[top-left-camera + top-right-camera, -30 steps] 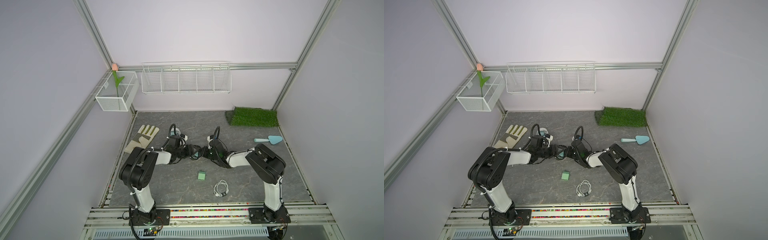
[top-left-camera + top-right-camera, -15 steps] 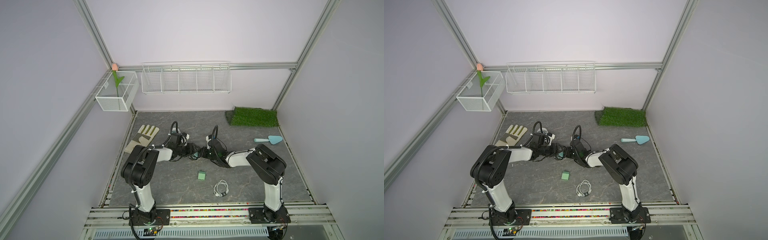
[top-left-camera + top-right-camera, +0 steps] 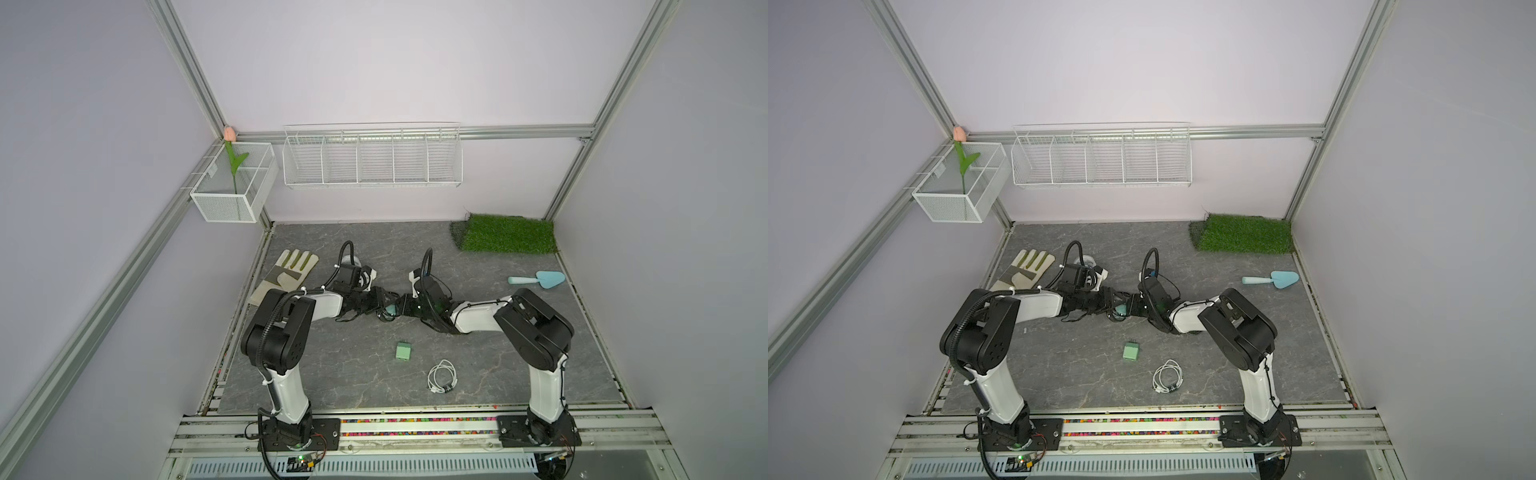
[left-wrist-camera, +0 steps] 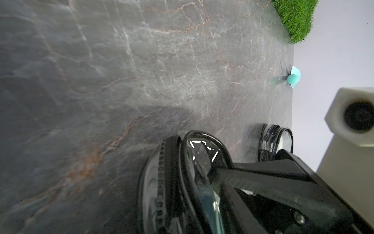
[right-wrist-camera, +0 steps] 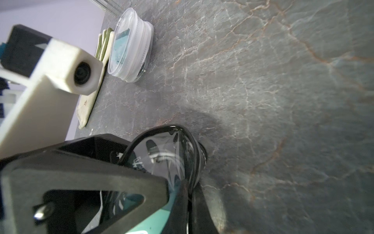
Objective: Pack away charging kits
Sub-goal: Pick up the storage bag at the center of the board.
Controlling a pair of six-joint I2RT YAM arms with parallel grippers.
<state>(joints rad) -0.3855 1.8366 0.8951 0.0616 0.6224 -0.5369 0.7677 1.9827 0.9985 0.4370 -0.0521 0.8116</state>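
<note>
Almost nothing has moved since a second ago: the two arms still meet in the middle of the table, and both have shifted only a tiny bit. Between them is a teal block (image 3: 391,309), tucked inside a round black-rimmed case (image 5: 172,154) with clear sides. The right gripper (image 3: 402,309) is squeezed tight on the rim of that case. The left gripper (image 3: 380,305) is right up against the other side, with one finger lying across the clear part, but I cannot tell if it is pinching or just touching. Nearer the robot, a loose block (image 3: 403,351) and a white cable (image 3: 441,376) lie apart on the table (image 3: 332,374), not packed yet. A white-rimmed case (image 5: 131,44) by the glove (image 3: 286,274) already has something teal in it. I think the black-rimmed case is being opened or shut now. To do it well, the right side should hold firm while the left takes only the rim, slowly, keeping the case low so the block cannot drop out. The zip pull is hidden. White streaks inside may be a cable or only shine. A second black-rimmed thing (image 4: 271,141) is half cut off.
</note>
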